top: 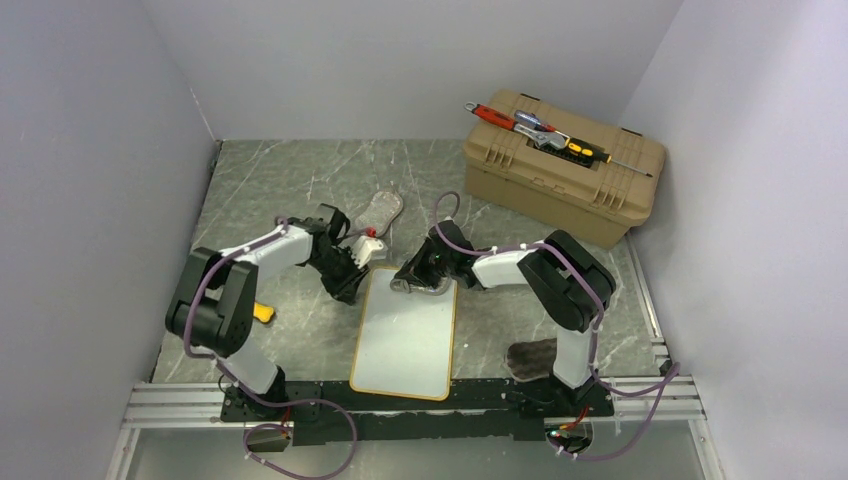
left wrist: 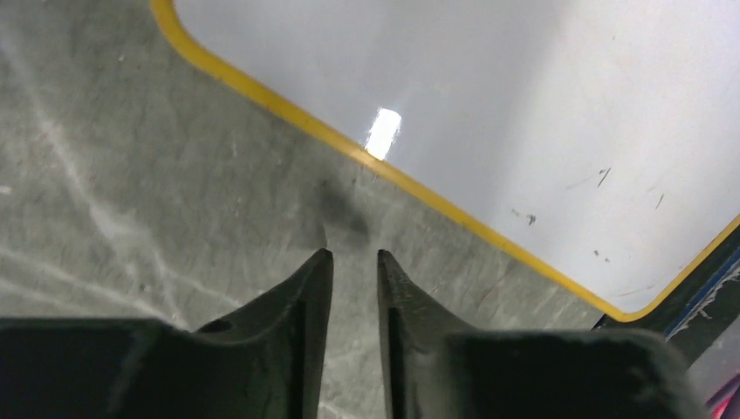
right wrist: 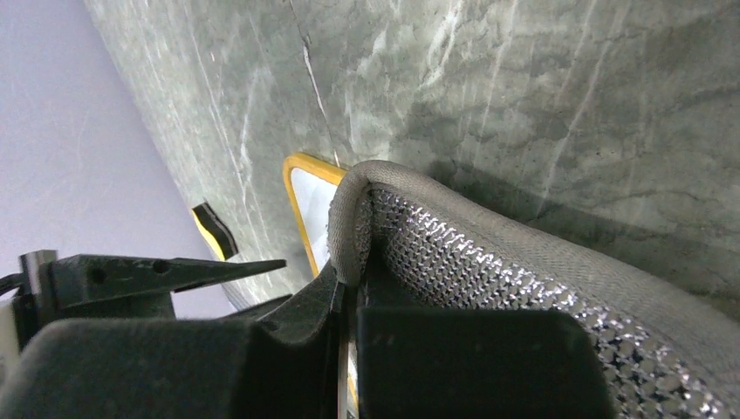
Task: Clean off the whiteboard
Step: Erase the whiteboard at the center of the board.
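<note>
Two tools are close to the board (top: 405,345), but only one carries something to wipe with. The board lies flat on the desk (top: 280,190), in the middle between the two arms. Its long axis runs from the arm bases away toward the back wall.

The right tool (top: 420,278) sits at the far short edge of the board, a little toward the right corner. Its jaws are clamped on the rim of a grey mesh pad (right wrist: 489,262), which seems to rest at that far edge. From this tool almost the whole board stretches back toward the bases. I think the coming stroke must therefore pull the pad along the long axis, toward the near edge.

The left tool (left wrist: 353,255) is just beside the far left corner of the board, over bare desk and outside the yellow frame. Its jaws stand a little apart and nothing is between them.

A few small dark specks (left wrist: 530,218) show on the white surface not far from the frame. Most of the board looks clean, so I judge the erasing is nearly finished. I cannot tell from the wrist view which corner these specks belong to.
</note>
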